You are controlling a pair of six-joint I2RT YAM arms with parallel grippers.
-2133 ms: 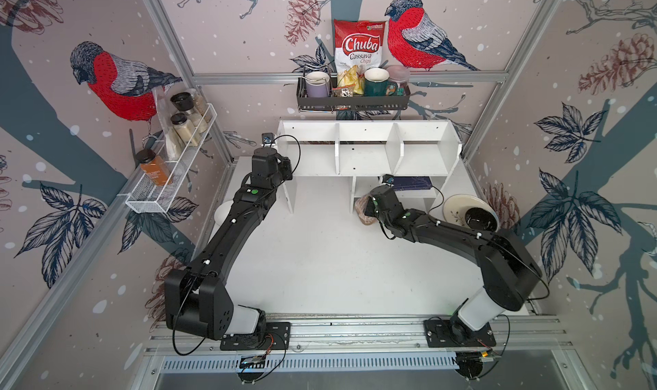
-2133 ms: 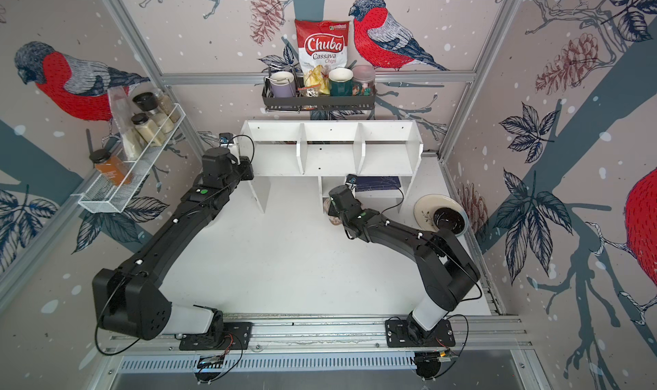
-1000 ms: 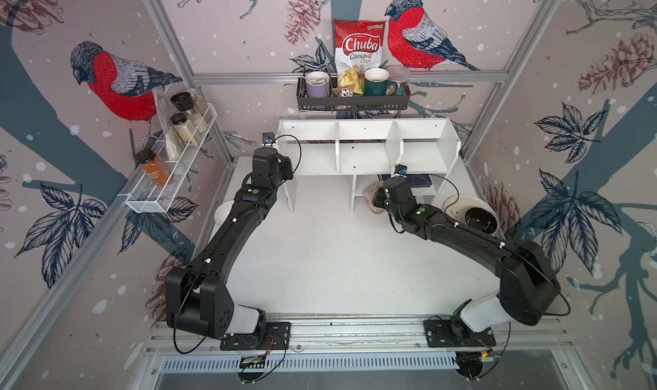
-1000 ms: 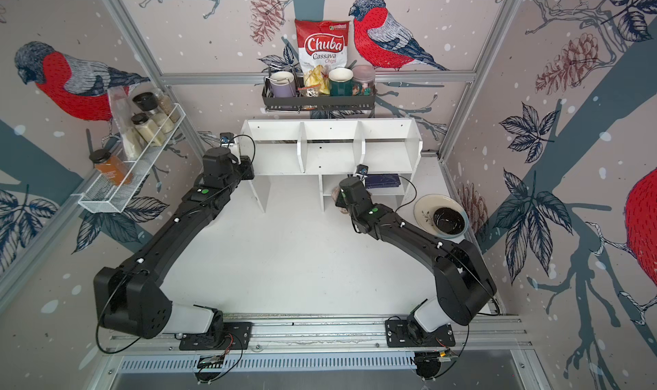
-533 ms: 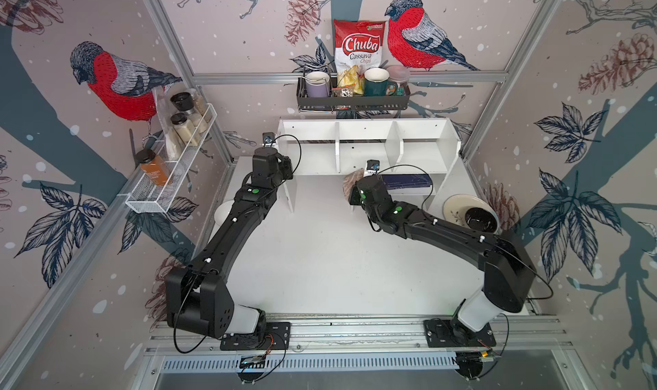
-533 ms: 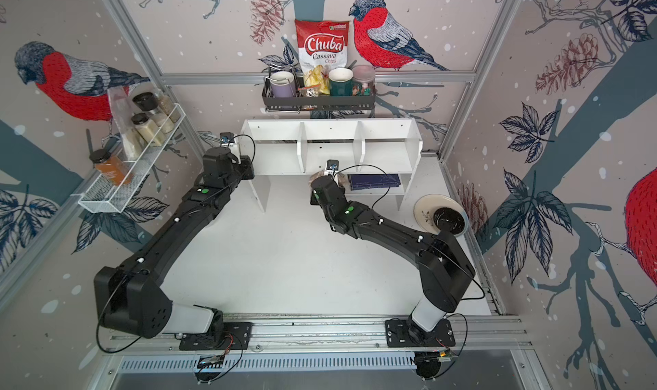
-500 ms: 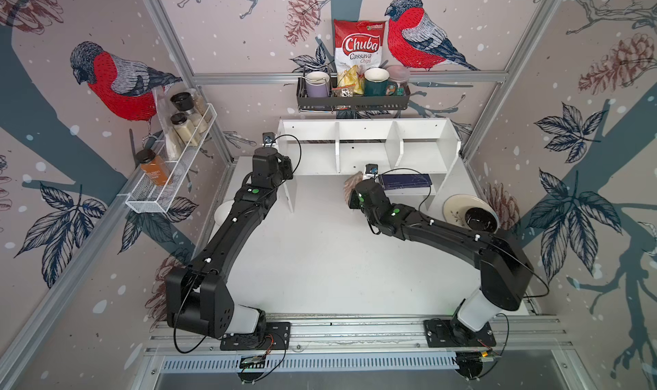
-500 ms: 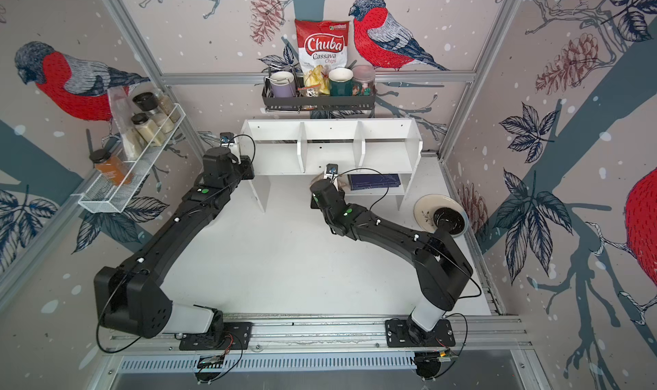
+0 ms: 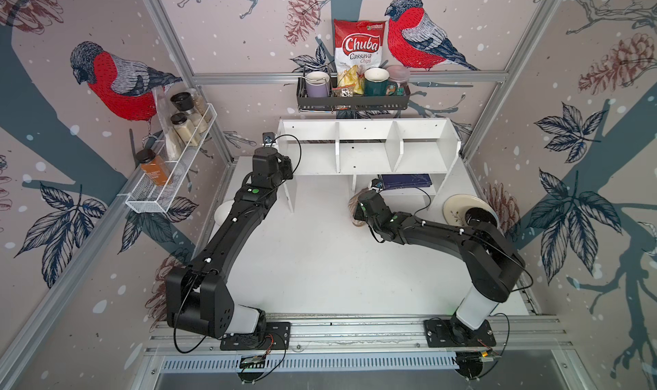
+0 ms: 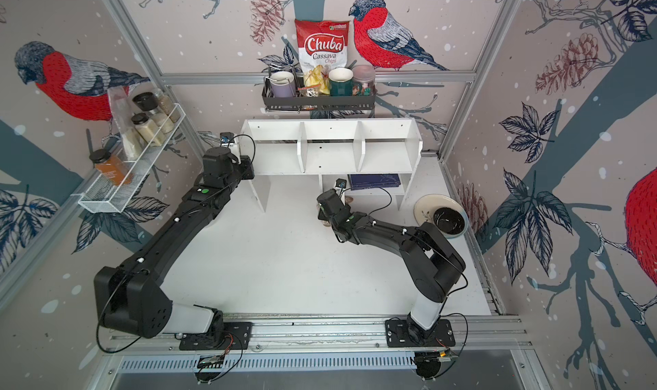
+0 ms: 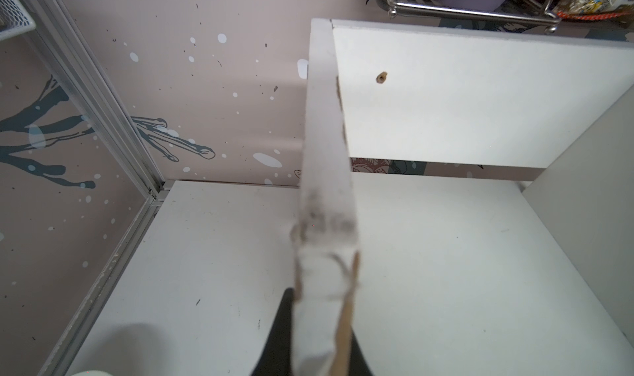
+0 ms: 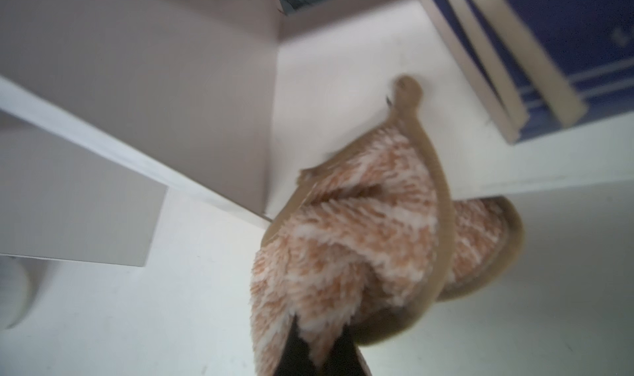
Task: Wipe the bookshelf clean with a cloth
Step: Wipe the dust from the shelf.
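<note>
both arms reach forward with elbows bent, left hand (image 11: 322, 340) clamped closed, right hand (image 12: 317, 352) pinched tight.

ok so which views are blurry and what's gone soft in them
right wrist view: motion-smeared throughout, the cloth and navy books both soft; left wrist view: the bookshelf side panel blurs close to the lens, sharper further off; both top views: crisp, evenly lit.
</note>
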